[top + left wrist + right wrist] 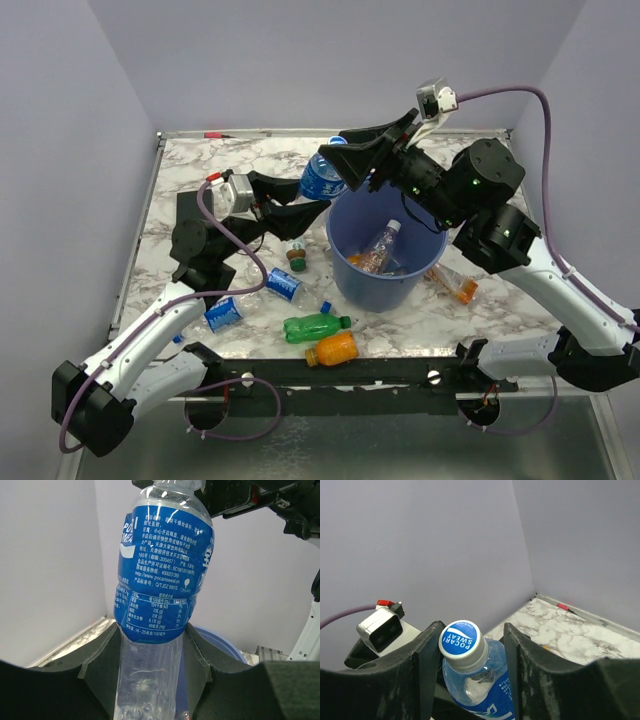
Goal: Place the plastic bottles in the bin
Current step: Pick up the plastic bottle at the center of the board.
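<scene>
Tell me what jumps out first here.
A Pocari Sweat bottle hangs in the air by the far-left rim of the blue bin, the left gripper clamped on its clear lower part and the right gripper flanking its cap. A white-capped bottle lies inside the bin; a green bottle and an orange bottle lie on the table before it.

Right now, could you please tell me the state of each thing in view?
Pocari bottle: capped, aloft between both pincers.
Left pincer: shut on the Pocari bottle's lower end.
Right pincer: around its neck; grip unclear.
Bin: upright, open, clear bottle inside.
Green bottle: lying on the table.
Front orange bottle: lying on the table.
</scene>
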